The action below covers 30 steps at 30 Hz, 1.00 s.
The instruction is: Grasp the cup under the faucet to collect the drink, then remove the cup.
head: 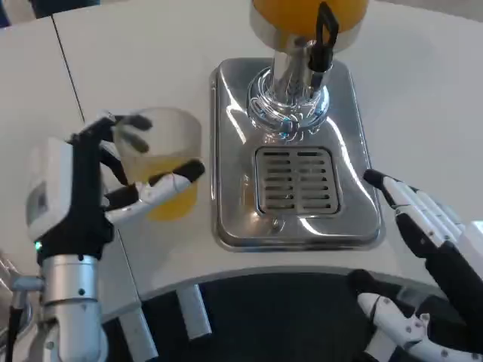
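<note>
My left hand grips the cup, fingers wrapped around its clear wall, holding it to the left of the dispenser, off the drip tray. Orange drink sits in the cup's lower part. The black faucet lever hangs above the tray's grille. My right hand hovers spread and empty by the tray's right edge.

I see open white table across upper left and far right. Dispenser base blocks frame center; faucet overhangs the drip grate. My right hand hovers just beside the base's lower-right corner.
</note>
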Available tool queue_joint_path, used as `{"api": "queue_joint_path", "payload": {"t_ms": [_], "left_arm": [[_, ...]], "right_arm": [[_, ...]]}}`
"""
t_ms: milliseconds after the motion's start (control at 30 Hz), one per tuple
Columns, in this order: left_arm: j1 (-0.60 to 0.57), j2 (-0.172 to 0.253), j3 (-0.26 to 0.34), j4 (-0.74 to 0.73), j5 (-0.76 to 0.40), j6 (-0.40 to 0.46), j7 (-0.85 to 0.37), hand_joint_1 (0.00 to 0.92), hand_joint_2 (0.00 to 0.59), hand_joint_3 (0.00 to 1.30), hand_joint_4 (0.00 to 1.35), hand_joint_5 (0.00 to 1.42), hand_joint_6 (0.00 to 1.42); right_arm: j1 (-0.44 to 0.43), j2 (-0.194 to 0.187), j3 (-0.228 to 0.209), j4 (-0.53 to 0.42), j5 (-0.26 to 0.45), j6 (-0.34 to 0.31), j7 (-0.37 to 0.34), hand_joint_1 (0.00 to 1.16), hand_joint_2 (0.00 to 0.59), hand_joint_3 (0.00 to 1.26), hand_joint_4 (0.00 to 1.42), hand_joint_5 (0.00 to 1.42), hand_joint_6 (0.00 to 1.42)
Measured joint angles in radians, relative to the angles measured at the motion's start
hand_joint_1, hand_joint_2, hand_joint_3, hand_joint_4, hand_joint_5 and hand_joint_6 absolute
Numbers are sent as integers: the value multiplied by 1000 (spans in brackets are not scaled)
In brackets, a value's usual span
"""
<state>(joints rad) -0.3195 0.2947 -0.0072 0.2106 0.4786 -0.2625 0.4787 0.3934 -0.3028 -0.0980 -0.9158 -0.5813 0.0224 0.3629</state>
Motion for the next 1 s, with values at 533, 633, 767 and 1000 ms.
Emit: {"api": "queue_joint_path", "payload": {"t_ms": [533, 633, 767, 1000], "left_arm": [[101, 22, 76, -161, -20, -1, -83, 820, 0, 1138, 1027, 1279, 1424], [139, 22, 79, -188, -40, -3, -108, 820, 0, 1138, 1026, 1279, 1424], [203, 22, 90, -260, -58, -12, -145, 820, 0, 1138, 1026, 1279, 1424], [282, 14, 111, -356, -88, -23, -195, 823, 0, 1134, 1026, 1279, 1424]], "right_arm": [[-27, -4, 10, -1, -25, 0, 1, 306, 466, 0, 0, 0, 1], [-26, -15, 10, -1, -34, -1, 1, 307, 467, 0, 0, 0, 0], [-20, -50, 0, -4, -67, -26, 5, 309, 468, 0, 0, 0, 0], [10, -107, -33, -23, -121, -110, 7, 318, 467, 0, 0, 0, 0]]}}
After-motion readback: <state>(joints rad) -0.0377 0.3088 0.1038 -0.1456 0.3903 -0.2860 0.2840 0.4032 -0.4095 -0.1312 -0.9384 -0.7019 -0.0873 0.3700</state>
